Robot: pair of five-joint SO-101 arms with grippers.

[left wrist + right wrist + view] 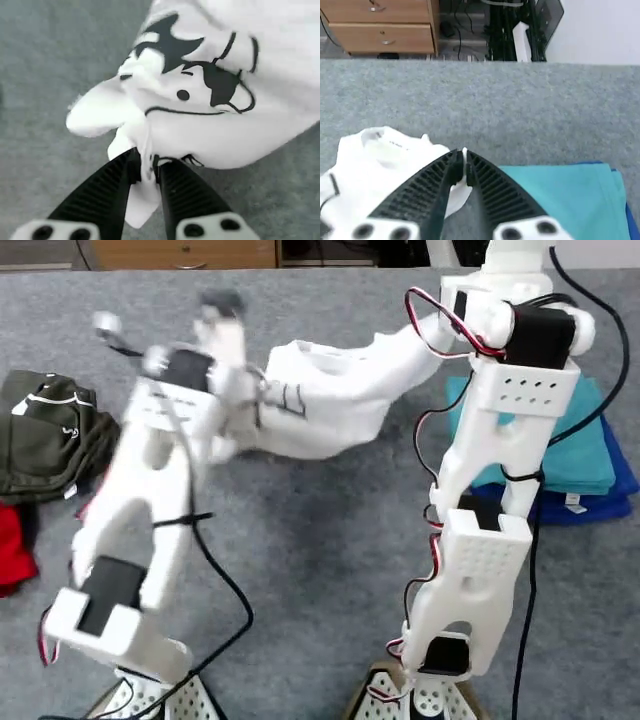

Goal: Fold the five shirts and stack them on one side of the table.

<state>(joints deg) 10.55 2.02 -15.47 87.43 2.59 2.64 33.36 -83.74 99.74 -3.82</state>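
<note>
Both ends of the white shirt are held.
Left gripper and right gripper each pinch its cloth, over the grey table.

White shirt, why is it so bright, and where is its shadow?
High view: soft, even light; the white shirt casts only a faint shadow on the grey table. Left wrist view: the shirt's plain part glares almost blank white. Right wrist view: no glare; dim beside the drawers.
</note>
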